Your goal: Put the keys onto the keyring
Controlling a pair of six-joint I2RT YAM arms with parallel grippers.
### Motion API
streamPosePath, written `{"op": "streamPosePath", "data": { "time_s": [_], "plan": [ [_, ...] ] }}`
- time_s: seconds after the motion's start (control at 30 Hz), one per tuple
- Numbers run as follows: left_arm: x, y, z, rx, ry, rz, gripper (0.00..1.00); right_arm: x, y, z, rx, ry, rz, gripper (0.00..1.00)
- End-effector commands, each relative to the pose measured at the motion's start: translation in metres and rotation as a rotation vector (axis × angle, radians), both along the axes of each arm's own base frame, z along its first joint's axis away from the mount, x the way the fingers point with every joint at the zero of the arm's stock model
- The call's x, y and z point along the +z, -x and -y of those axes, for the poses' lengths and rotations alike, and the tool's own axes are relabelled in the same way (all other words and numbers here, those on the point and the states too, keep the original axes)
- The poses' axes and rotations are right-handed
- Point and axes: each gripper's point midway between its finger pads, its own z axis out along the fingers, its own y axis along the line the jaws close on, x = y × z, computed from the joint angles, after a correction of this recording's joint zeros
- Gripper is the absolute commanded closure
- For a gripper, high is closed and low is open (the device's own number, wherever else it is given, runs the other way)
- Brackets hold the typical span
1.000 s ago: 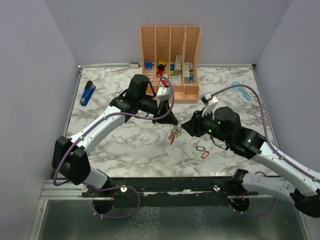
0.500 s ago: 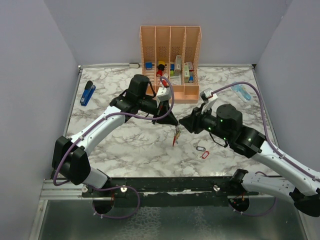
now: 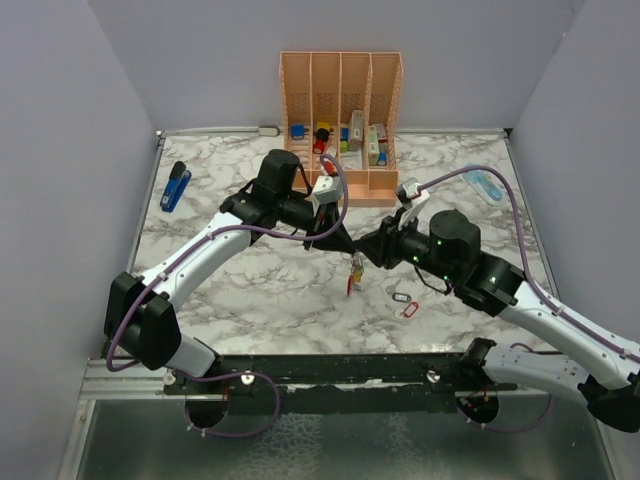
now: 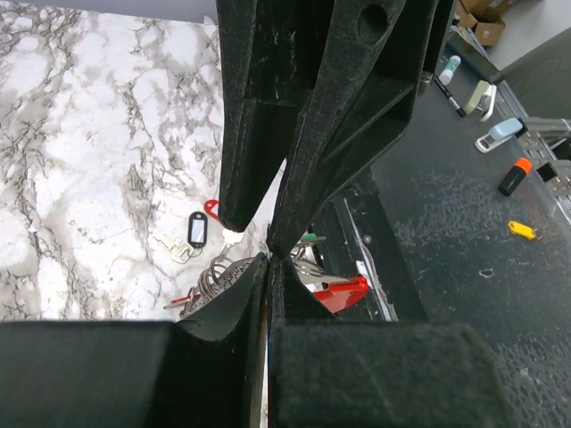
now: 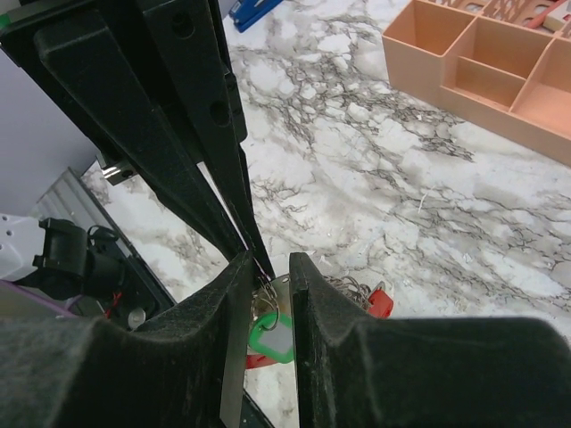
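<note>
The red keyring (image 3: 352, 280) hangs over the middle of the table with several keys and wire rings bunched on it. My left gripper (image 3: 343, 247) is shut on the top of that bunch; in the left wrist view its jaws (image 4: 269, 260) press together above the red keyring (image 4: 346, 292). My right gripper (image 3: 366, 250) meets it from the right. Its jaws (image 5: 269, 263) stand narrowly apart around a green-tagged key (image 5: 272, 337) and a silver ring. A red part of the keyring (image 5: 382, 301) shows behind. A dark-tagged key (image 3: 403, 298) and a red tag (image 3: 409, 311) lie loose on the marble.
An orange desk organiser (image 3: 340, 90) with small items stands at the back centre. A blue stapler (image 3: 175, 186) lies at the far left and a pale blue object (image 3: 483, 183) at the far right. The dark-tagged key (image 4: 197, 232) shows on the marble.
My right gripper has moved up and left to the left gripper's tips, and its jaws have narrowed around the bunch. The left arm has held still.
</note>
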Motion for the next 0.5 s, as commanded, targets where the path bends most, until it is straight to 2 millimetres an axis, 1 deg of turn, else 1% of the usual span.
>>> {"op": "streamPosePath", "data": {
  "time_s": [0.0,0.2,0.27,0.47],
  "plan": [
    [0.0186,0.0138,-0.002,-0.071,0.054,0.022,1.0,0.0036,0.005,-0.0028,0.027,-0.034,0.016,0.77],
    [0.0193,0.0136,-0.0011,-0.076,0.055,0.009,1.0,-0.0015,0.0084,0.0013,0.021,-0.047,0.01,0.81],
    [0.0205,0.0138,-0.0008,-0.079,0.058,0.004,1.0,-0.0029,0.0093,0.0025,0.018,-0.053,0.009,0.85],
    [0.0212,0.0139,-0.0003,-0.083,0.06,-0.005,1.0,-0.0056,0.0109,0.0052,0.013,-0.063,0.009,0.85]
  ]
}}
